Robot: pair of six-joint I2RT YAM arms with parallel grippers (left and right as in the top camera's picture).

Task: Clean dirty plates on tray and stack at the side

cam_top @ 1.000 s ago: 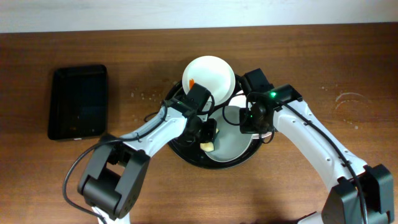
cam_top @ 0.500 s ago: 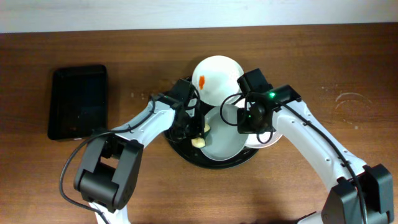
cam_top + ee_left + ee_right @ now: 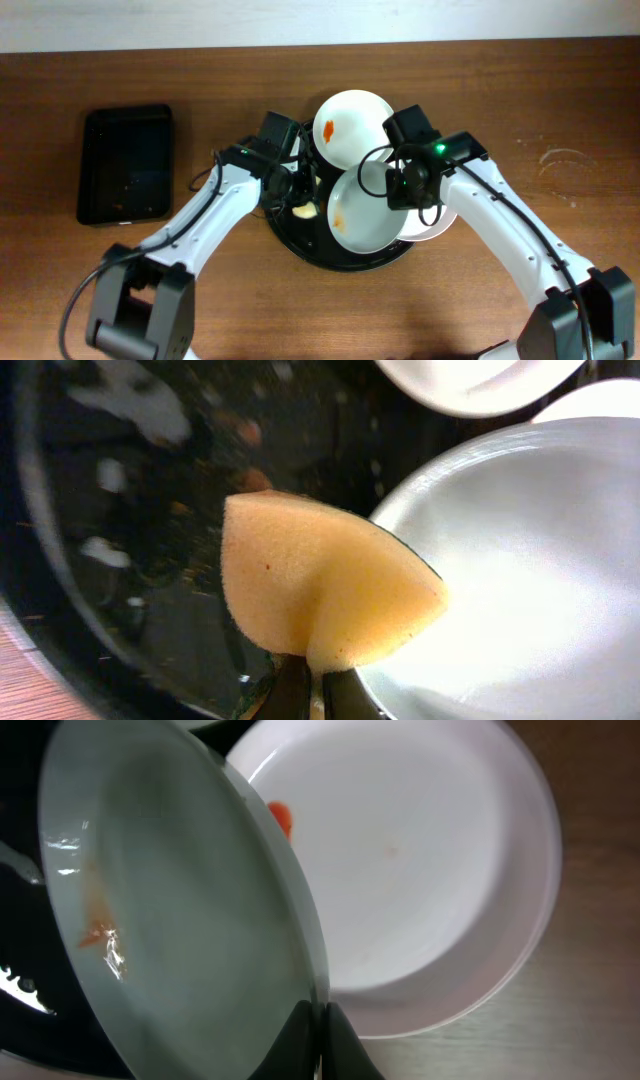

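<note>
The round black tray [image 3: 300,243] holds the plates. One white plate [image 3: 352,128] with an orange smear rests on its far rim. My right gripper [image 3: 398,192] is shut on the rim of a second plate [image 3: 365,215] and holds it tilted over the tray, its orange smear showing. In the right wrist view the jaws [image 3: 318,1020] pinch that plate [image 3: 180,920]. A third plate [image 3: 400,870] with a small orange spot lies beyond it, partly over the wood. My left gripper [image 3: 305,685] is shut on a yellow sponge [image 3: 320,580] beside the tilted plate [image 3: 520,560], over the tray's left side [image 3: 150,560].
A smaller black rectangular tray [image 3: 125,163] lies at the left of the wooden table. The round tray's floor is wet, with bits of residue [image 3: 130,410]. Bare wood lies to the right of the tray and along the front edge.
My left gripper has drawn the sponge leftward off the tilted plate. The orange smear on the held plate now shows. The far plate has shifted a little to the right.
</note>
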